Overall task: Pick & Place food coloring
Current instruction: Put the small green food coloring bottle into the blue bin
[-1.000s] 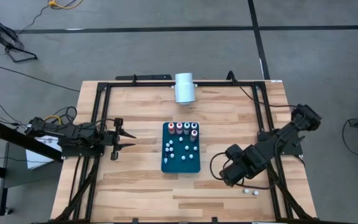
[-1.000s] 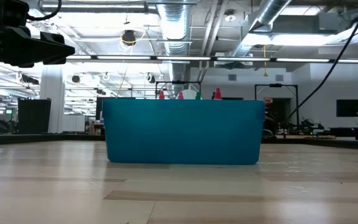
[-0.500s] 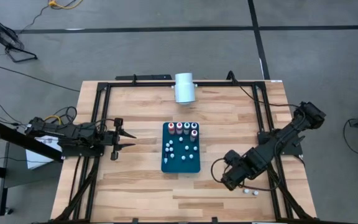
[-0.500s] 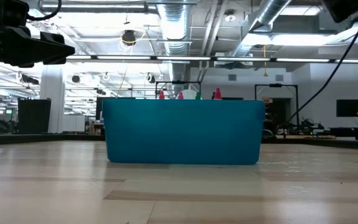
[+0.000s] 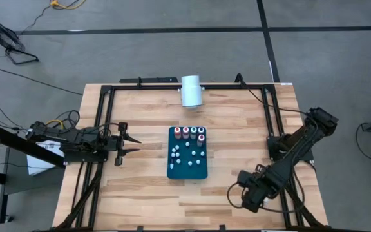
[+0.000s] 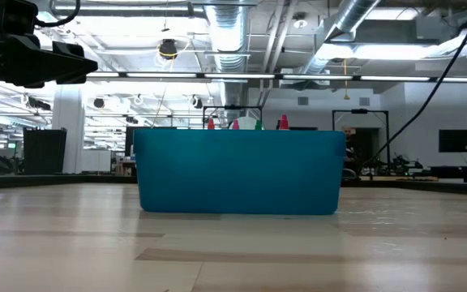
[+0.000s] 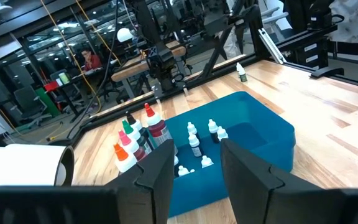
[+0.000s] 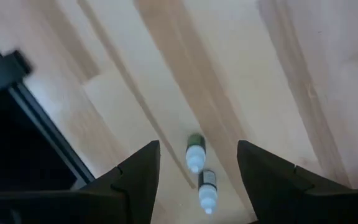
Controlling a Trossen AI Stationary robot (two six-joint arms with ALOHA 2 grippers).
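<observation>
Two small food coloring bottles (image 8: 196, 152) are seen standing on the table (image 5: 140, 200), framed between the spread fingers of the right gripper (image 8: 197, 171), which is held above them, presumably to pick one up. Farther off, more bottles stand in the teal tray (image 5: 187, 169). The left gripper (image 5: 129, 143), fingers parted and empty, is parked beside the tray.

No writing, label, brand, number or sign can be read in any view. The small bottles show no legible print, and the room behind holds nothing readable.
</observation>
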